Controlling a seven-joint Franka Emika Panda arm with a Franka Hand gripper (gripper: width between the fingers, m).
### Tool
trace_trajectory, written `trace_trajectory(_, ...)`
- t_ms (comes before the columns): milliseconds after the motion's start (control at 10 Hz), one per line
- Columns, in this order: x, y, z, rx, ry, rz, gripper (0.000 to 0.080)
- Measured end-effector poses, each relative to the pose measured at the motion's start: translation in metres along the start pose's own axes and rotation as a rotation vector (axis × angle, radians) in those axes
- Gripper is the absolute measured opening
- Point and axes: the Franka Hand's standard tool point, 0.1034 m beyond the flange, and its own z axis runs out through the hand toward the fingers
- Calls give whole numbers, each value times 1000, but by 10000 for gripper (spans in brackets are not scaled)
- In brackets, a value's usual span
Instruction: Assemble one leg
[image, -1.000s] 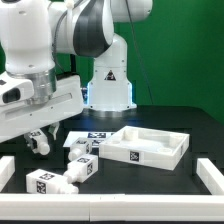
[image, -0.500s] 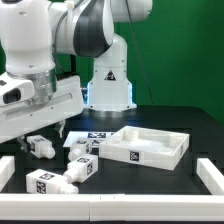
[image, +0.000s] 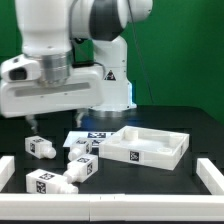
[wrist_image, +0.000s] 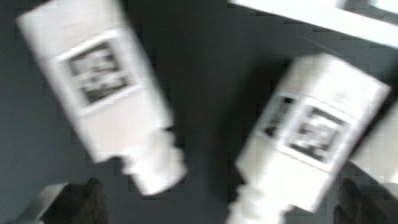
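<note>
Several white legs with square tags lie on the black table in the exterior view: one at the left (image: 40, 147), a pair near the middle (image: 84, 150), and one nearer the front (image: 80, 168) (image: 45, 183). My gripper (image: 34, 122) hangs just above the left leg, apart from it. In the wrist view two legs lie below the gripper, one (wrist_image: 103, 92) beside the other (wrist_image: 317, 112). The dark fingertips (wrist_image: 71, 203) stand wide apart at the picture's edge. The gripper (wrist_image: 222, 208) is open and holds nothing.
The large white tray-like panel (image: 150, 150) lies at the exterior view's right of the legs. The marker board (image: 97, 135) lies behind them. White rails (image: 8, 170) (image: 211, 176) border the table at both sides. The robot base (image: 110, 85) stands behind.
The arm has swung and risen, so the hand now stands higher over the left leg. That leg lies on the table, apart from the fingers that were down beside it.
</note>
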Motion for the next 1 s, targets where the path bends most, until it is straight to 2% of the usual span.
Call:
trace_trajectory(100, 8, -15, -2, -17, 23, -9, 649)
trace_trajectory(200, 14, -21, -1, -36, 63, -60, 649)
trace_trajectory(500, 11, -21, 1, -30, 54, -58, 649)
trace_trajectory(600, 8, -34, 3, -33, 74, 76, 649)
trace_trajectory(700, -4, -53, 12, -30, 79, 175, 649)
trace_trajectory(800, -9, -74, 20, -21, 89, 309, 649)
trace_trajectory(900, -7, -89, 24, 1, 92, 395, 649)
trace_trajectory(1000, -2, -88, 22, 11, 131, 424, 649)
